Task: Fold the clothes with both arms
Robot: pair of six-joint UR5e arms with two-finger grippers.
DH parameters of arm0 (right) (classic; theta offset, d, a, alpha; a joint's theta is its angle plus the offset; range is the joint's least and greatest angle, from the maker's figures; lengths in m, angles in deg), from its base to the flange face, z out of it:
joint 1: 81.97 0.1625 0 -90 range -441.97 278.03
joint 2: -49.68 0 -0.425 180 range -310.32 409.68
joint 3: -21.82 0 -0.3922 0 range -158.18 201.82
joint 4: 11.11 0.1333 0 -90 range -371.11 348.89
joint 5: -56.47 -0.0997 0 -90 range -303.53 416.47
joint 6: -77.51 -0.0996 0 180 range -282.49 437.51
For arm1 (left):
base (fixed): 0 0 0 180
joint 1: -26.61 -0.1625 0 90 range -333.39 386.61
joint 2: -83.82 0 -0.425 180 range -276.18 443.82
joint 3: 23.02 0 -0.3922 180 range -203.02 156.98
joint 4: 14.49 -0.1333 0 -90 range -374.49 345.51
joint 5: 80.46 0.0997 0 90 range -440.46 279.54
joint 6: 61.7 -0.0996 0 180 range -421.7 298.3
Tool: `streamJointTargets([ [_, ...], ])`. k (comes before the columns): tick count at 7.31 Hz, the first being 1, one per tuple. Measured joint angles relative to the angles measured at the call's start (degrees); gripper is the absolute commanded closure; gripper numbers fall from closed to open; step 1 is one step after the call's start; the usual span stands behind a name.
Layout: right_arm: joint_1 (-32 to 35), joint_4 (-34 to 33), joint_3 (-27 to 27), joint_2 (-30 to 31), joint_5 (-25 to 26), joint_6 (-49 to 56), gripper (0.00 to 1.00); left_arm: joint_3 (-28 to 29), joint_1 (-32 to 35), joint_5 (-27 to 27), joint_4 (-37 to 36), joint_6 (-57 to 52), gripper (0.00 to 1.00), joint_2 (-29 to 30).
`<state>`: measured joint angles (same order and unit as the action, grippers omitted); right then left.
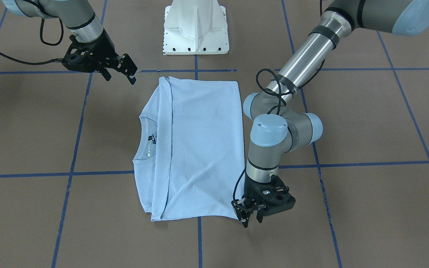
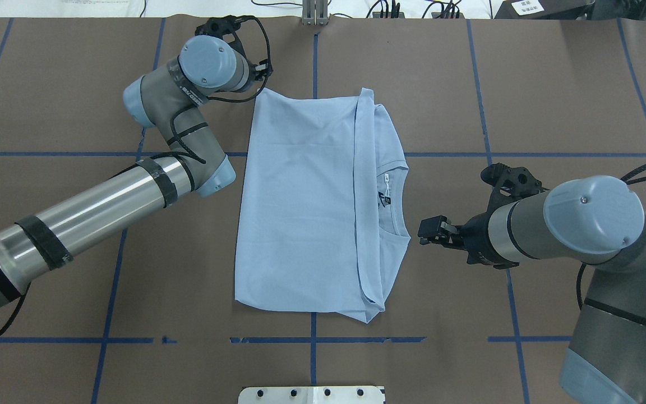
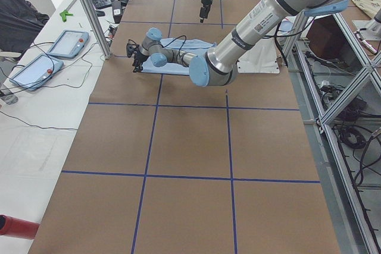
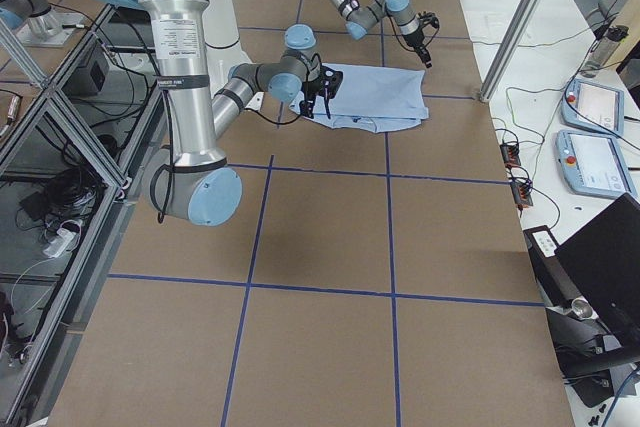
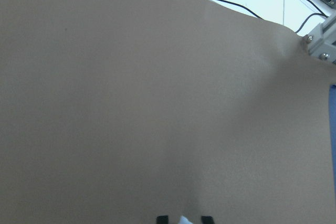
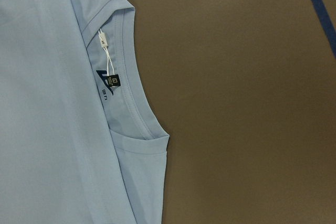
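Observation:
The pale blue T-shirt (image 1: 199,149) lies flat on the brown table, with its lower part folded over up to the round collar (image 6: 134,114). The black neck label (image 6: 113,81) and its white tag show inside the collar. My left gripper (image 1: 251,219) points down at the shirt's far corner on the robot's left. Its two fingertips (image 5: 163,219) stand a little apart, with a speck of pale cloth between them. My right gripper (image 1: 120,76) hovers open above the table, just off the collar side of the shirt (image 2: 300,213), and holds nothing.
The white pedestal base (image 1: 196,29) stands at the table's robot side. Blue tape lines (image 1: 88,173) grid the brown surface. Teach pendants (image 4: 590,107) and cables lie beyond the table's far edge, beside an aluminium post (image 4: 520,17).

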<state>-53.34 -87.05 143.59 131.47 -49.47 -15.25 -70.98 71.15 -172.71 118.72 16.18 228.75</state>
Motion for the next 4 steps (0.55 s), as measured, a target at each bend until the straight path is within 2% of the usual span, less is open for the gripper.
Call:
streamJointTargets([
  [1,-0.45,-0.11,-0.61,-0.52,0.5,0.37,0.0,-3.79,1.66,-2.67,-2.73,-2.56,0.0,-2.28],
  [3,-2.09,-0.92,-4.08,-4.02,2.46,1.83,0.0,-18.49,3.19,-6.75,-11.79,-6.37,0.0,-10.32],
  [4,-2.89,-3.58,-6.85,-7.94,3.45,3.06,0.0,-26.27,3.22,-7.37,-16.18,-6.91,0.0,-14.24],
])
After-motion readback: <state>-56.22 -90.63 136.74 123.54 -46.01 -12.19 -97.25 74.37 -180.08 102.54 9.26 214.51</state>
